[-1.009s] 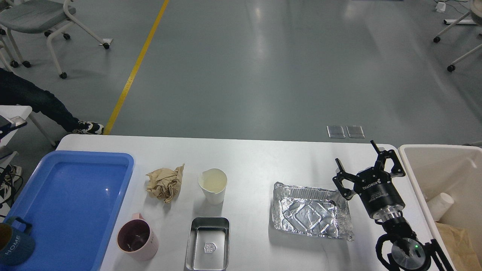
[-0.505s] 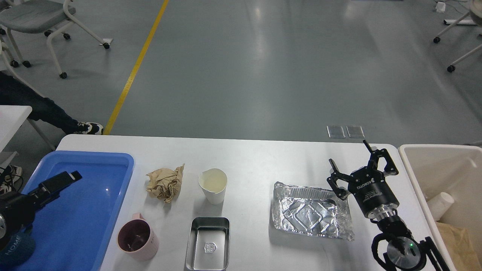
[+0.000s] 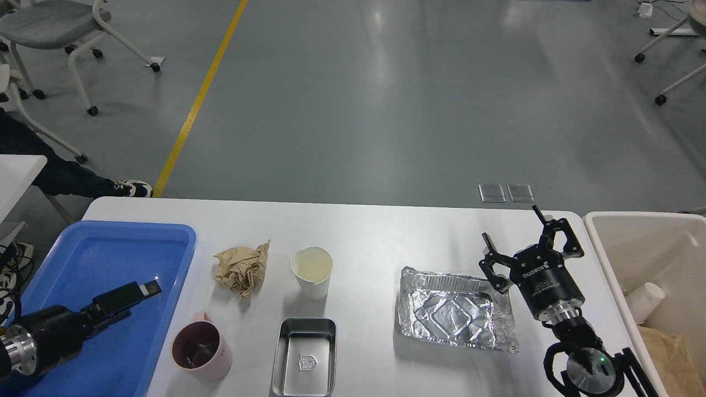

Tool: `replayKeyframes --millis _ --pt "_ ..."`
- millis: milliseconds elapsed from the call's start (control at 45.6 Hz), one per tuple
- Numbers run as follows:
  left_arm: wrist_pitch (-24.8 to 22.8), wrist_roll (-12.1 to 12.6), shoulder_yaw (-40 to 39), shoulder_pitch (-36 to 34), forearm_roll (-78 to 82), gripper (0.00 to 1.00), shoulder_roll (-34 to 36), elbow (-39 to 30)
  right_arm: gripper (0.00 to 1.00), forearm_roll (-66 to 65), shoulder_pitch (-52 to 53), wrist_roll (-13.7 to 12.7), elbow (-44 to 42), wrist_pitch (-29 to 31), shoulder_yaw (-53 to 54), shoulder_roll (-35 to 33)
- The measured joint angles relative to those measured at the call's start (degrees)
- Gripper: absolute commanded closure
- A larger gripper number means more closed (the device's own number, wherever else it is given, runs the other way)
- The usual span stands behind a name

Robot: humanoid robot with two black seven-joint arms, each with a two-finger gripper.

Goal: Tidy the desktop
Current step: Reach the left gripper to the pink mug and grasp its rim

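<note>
The white desktop holds a crumpled brown paper, a white paper cup, a pink mug, a steel tin and a crumpled foil tray. My right gripper is open and empty, just past the foil tray's back right corner. My left gripper reaches over the blue tray, left of the pink mug and apart from it. It is seen side-on, so its fingers cannot be told apart.
A beige bin stands off the desktop's right end, holding a paper cup and brown paper. Chairs and a person's legs are on the floor at the far left.
My left arm has come in over the blue tray and moved right toward the pink mug. The dark blue mug at the tray's front left no longer shows. My right gripper shifted slightly left.
</note>
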Motion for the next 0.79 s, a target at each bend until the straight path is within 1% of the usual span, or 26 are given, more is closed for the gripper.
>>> replayKeyframes --millis 175,285,351,483,526,680,790 --pt "0.0 0.0 2.0 -0.3 2.9 0.04 -0.4 0.0 0.00 0.0 0.0 0.0 0.1 0.0 0.0 -0.1" --pt "0.3 0.6 4.1 -0.5 5.9 0.04 -1.0 0.0 0.00 0.0 -0.1 0.0 0.1 0.0 0.0 -0.1" --pt "0.4 1.8 5.1 -0.6 7.1 0.04 -1.6 -0.1 0.00 0.0 -0.1 0.0 0.1 0.0 0.0 0.0" --pt "0.4 5.4 7.2 -1.3 7.9 0.04 -3.9 0.5 0.00 0.0 -0.1 0.0 0.1 0.0 0.0 0.0" --pt "0.4 6.2 8.2 -2.0 8.0 0.04 -4.4 0.8 0.00 0.0 -0.1 0.0 0.1 0.0 0.0 0.0" --pt "0.4 7.0 11.2 -4.3 8.0 0.04 -5.9 1.3 0.00 0.0 -0.1 0.0 0.1 0.0 0.0 0.0" --pt "0.4 7.6 12.1 -5.0 7.9 0.08 -6.5 1.5 0.00 0.0 -0.1 0.2 0.1 0.0 0.0 0.0"
